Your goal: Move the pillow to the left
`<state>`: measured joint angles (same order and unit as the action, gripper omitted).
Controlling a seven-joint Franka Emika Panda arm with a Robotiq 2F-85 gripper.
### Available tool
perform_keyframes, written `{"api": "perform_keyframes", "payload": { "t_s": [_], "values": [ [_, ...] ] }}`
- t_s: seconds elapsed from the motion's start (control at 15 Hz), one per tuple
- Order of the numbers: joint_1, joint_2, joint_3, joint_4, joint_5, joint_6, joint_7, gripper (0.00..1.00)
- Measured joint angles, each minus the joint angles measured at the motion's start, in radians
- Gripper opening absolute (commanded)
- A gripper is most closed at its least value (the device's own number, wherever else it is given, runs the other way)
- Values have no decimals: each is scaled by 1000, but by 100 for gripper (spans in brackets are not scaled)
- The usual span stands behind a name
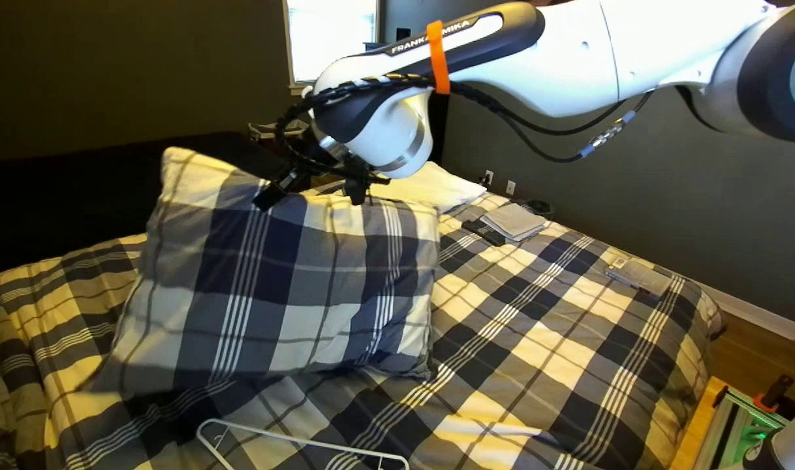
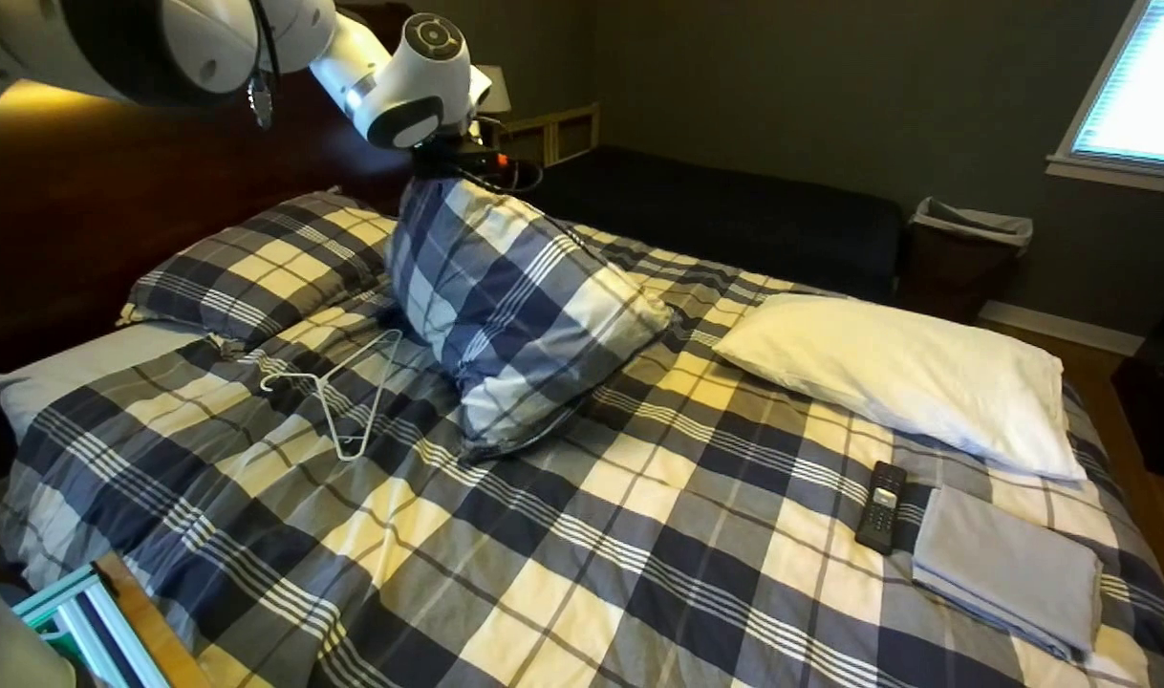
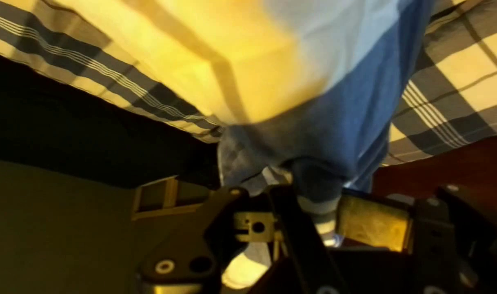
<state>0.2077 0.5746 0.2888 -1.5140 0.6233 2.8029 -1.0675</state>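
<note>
Gripper (image 3: 316,196): closed on the upper edge of the plaid pillow (image 1: 293,281); fabric bunches in its grasp in the wrist view.
Pillow's place: directly below the gripper, stood up at a tilt over the bedspread (image 1: 541,313); whether the lower edge bears on it, cannot tell.
Arm (image 1: 567,72): stretched above the bedspread, wrist bent down to the pillow's top in both exterior views.

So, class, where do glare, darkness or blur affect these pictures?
In both exterior views, the window glares nearly white; in an exterior view, the arm partly washes out; in the wrist view, the plaid pillow looks blurred, the wall dim.
</note>
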Motion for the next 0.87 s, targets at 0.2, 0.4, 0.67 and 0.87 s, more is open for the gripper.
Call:
{"api": "perform_keyframes", "payload": {
  "t_s": [0.2, 0.4, 0.67, 0.87],
  "values": [
    [41, 76, 47, 150, -27, -103, -50, 51],
    [18, 87, 60, 271, -31, -176, -158, 73],
    [-20, 53, -50, 302, -91, -147, -156, 100],
    [-31, 15, -175, 245, -138, -146, -76, 100]
  ]
}}
